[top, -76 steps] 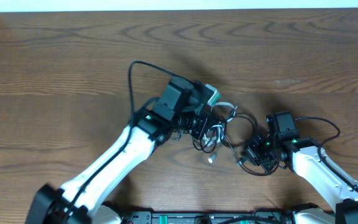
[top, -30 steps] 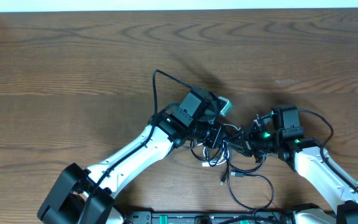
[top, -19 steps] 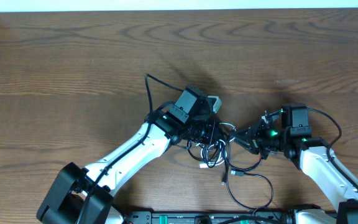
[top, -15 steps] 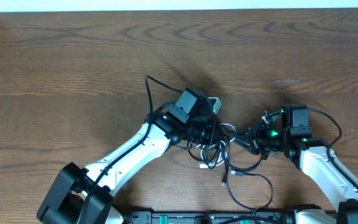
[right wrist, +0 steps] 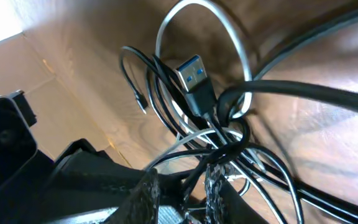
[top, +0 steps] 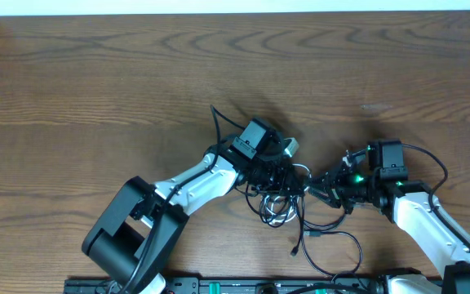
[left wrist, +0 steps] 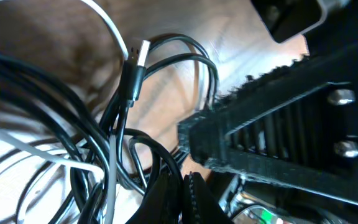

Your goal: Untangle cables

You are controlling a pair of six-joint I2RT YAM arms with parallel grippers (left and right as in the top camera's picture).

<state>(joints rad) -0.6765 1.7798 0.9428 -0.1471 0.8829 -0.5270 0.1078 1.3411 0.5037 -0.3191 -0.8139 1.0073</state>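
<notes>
The cables [top: 277, 202] lie knotted at the table's front centre, black ones with a white one among them. One black loop [top: 333, 245] trails toward the front edge. My left gripper [top: 288, 173] is in the tangle's upper side. In the left wrist view it [left wrist: 182, 186] is shut, with a black cable pinched at its tips. A silver plug [left wrist: 140, 51] sticks up beside it. My right gripper [top: 321, 186] faces it from the right. Its fingers [right wrist: 182, 186] stand apart with black strands running between them, just below the knot [right wrist: 229, 146]. A blue USB plug [right wrist: 194, 74] and the white cable [right wrist: 229, 37] lie beyond.
The left arm's elbow [top: 129, 237] is folded low near the front left. Its own thick wire [top: 216, 118] arches behind the wrist. A black rail [top: 259, 287] runs along the front edge. Brown wooden tabletop [top: 96, 82] stretches left and back to a white strip at the far edge.
The right gripper has risen a little and its jaws have parted slightly. The left arm has folded in, its wrist shifting right. A long black loop has been pulled toward the front.
</notes>
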